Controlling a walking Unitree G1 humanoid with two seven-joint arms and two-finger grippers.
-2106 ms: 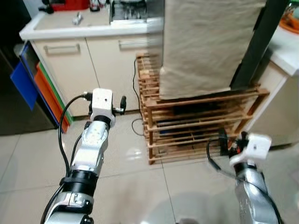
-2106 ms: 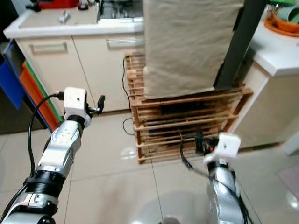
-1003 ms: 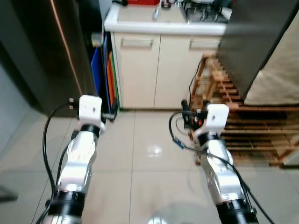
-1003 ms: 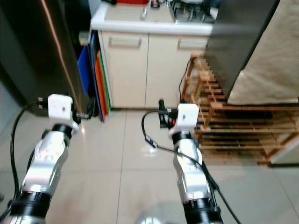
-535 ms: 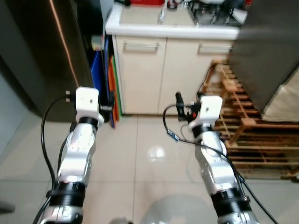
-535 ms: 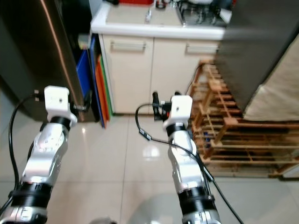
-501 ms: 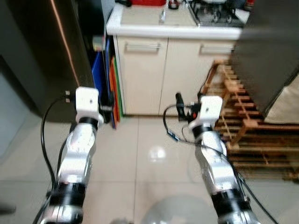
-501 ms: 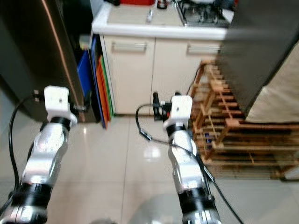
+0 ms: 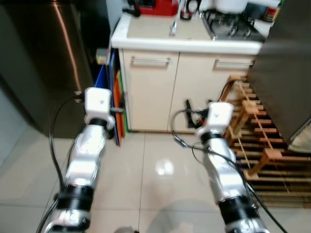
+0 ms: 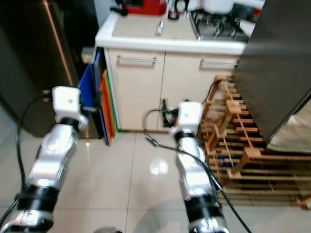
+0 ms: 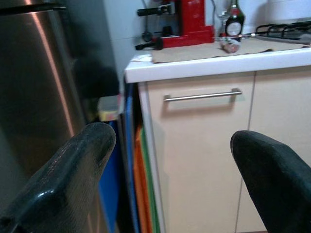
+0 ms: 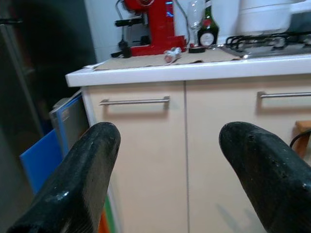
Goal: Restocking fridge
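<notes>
Ahead of you stands a cream cabinet (image 9: 150, 87) under a white worktop (image 9: 189, 43), with the dark steel fridge (image 9: 43, 58) to its left, door closed. Your left claw (image 11: 170, 160) and right claw (image 12: 165, 160) both hover released over the tiled floor (image 9: 155, 179), holding nothing. Blue and orange boards (image 10: 99, 102) lean between fridge and cabinet. A wooden rack (image 9: 257, 141) sits to your right.
</notes>
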